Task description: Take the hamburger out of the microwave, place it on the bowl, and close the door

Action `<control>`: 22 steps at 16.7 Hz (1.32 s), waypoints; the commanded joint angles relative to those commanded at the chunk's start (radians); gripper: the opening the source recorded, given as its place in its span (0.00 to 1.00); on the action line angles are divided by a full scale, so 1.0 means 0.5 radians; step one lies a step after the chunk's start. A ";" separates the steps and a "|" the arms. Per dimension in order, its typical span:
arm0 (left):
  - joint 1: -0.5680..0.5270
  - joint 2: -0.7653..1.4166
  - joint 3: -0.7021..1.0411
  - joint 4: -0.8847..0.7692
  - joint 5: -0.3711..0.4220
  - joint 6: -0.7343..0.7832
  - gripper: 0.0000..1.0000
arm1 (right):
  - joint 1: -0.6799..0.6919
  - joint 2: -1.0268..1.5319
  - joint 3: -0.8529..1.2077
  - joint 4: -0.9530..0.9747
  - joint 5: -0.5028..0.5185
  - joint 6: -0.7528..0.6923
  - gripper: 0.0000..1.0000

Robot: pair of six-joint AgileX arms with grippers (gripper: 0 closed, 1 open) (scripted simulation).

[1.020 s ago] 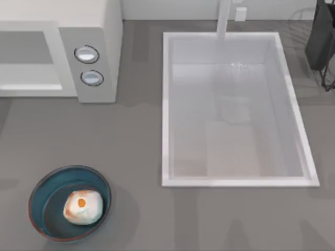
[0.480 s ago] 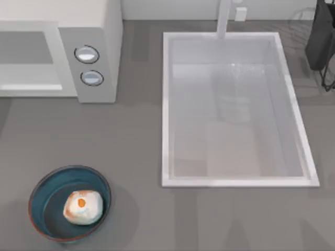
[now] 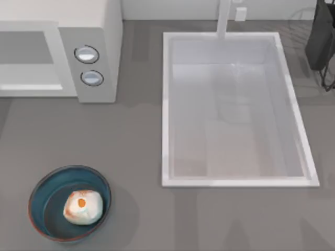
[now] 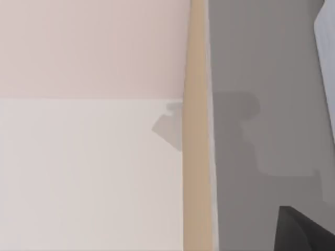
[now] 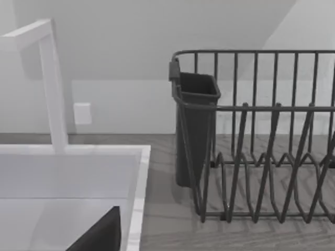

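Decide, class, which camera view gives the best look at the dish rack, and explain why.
The right wrist view: the dish rack stands close, its dark wire bars and attached dark cup plain. The top view catches its edge at the far right corner. The left wrist view shows pale surfaces instead.

Cream hamburger (image 3: 82, 207) inside teal bowl (image 3: 44, 188), white microwave (image 3: 107, 47) behind, door (image 3: 26, 55) open

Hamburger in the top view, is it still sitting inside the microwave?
No, the hamburger lies inside the bowl on the table, well in front of the microwave.
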 joint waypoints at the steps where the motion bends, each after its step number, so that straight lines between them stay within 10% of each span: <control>1: 0.000 0.043 0.045 -0.041 -0.015 0.035 0.00 | 0.000 0.000 0.000 0.000 0.000 0.000 1.00; 22: -0.004 0.303 -0.454 0.688 -0.020 0.068 0.00 | 0.000 0.000 0.000 0.000 0.000 0.000 1.00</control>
